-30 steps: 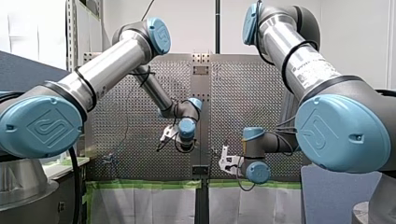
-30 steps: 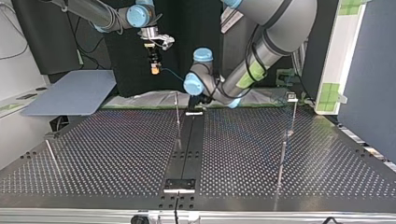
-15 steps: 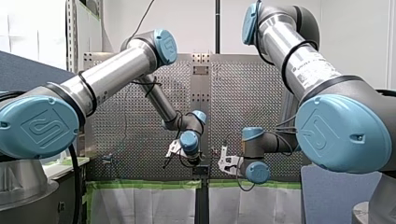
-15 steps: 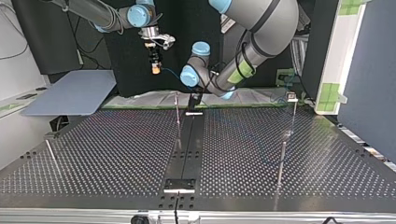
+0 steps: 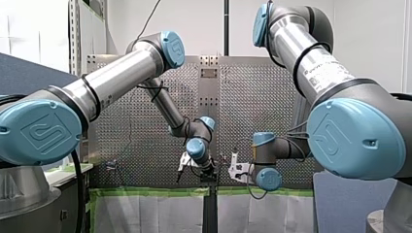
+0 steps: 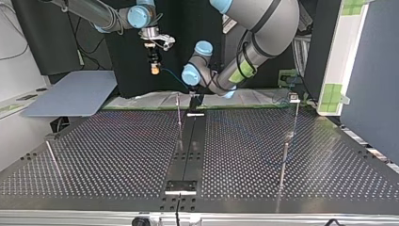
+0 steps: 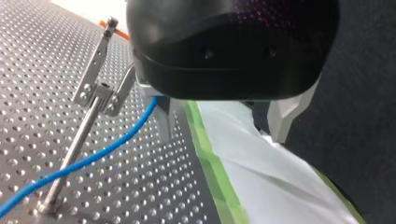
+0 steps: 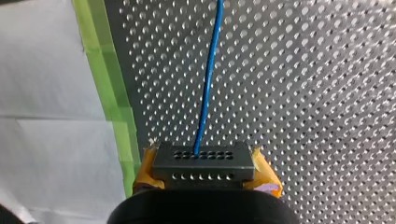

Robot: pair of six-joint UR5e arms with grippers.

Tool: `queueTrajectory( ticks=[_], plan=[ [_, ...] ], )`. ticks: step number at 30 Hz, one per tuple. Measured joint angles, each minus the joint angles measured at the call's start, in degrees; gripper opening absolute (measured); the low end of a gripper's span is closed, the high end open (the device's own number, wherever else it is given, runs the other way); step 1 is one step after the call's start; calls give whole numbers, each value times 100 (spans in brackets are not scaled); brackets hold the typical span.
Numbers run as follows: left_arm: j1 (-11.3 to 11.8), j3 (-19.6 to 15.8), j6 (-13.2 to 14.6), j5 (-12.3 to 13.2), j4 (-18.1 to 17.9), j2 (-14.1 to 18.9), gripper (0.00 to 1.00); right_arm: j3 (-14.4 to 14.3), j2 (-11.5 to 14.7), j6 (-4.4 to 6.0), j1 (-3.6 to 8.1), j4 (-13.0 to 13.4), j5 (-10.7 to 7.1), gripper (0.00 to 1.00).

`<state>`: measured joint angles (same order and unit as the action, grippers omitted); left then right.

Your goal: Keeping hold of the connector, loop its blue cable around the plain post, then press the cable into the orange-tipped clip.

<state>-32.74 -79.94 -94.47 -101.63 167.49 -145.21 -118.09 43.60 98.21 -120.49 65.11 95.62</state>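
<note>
A grey connector (image 8: 203,161) with rows of holes sits between the yellow pads of my right gripper (image 8: 203,173), which is shut on it. Its blue cable (image 8: 208,79) runs straight ahead over the perforated table. In the top view my right gripper (image 6: 154,68) hangs high behind the table's far edge. My left gripper (image 6: 195,100) is low at that edge, beside a thin post (image 6: 179,113). In the left wrist view my left gripper (image 7: 222,126) stands open. The blue cable (image 7: 84,161) runs up to one finger (image 7: 166,122). The post (image 7: 74,149) beside it carries a metal clip (image 7: 98,91).
A tall rod with a clip (image 6: 294,100) and a plain rod (image 6: 284,162) stand at the top view's right, a short rod (image 6: 51,157) at its left. A black strip (image 6: 188,146) runs down the middle. Green tape (image 7: 215,172) and white sheeting edge the table.
My left arm has dropped and swung toward the table's edge by the thin post. My right gripper has stayed about where it was with the connector.
</note>
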Motion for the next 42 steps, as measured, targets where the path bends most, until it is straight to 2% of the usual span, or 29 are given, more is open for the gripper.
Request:
queueTrajectory(
  ticks=[7,8,9,10,11,12,14,15,16,26,36,42],
  plan=[
    [25,-82,-355,354,-320,1,100,0,-2,-17,9,-22,51,0],
    [29,-85,-411,411,-375,3,87,0,-2,-18,9,-23,52,0],
    [32,-87,-457,454,-412,4,87,0,-2,-18,10,-23,52,0],
    [33,-87,-502,492,-440,5,71,0,-2,-18,11,-23,53,0],
    [34,-88,-559,524,-465,5,46,-1,-2,-19,11,-23,53,0],
    [34,-88,-603,527,-478,5,46,0,-1,-19,10,-22,53,0],
    [27,-88,-691,483,-494,5,14,0,1,-19,11,-18,54,0],
    [24,-89,-715,448,-498,5,14,0,0,-19,11,-15,56,0],
    [19,-89,-730,406,-501,5,0,0,1,-18,11,-13,57,0],
    [-12,-89,-740,-48,-469,8,0,5,0,-19,40,-12,63,0],
    [-115,-90,-750,-86,-636,10,0,220,1,-24,158,-165,37,0],
    [-119,-89,-900,-98,-854,9,0,329,-2,-27,242,-262,28,0]
  ],
)
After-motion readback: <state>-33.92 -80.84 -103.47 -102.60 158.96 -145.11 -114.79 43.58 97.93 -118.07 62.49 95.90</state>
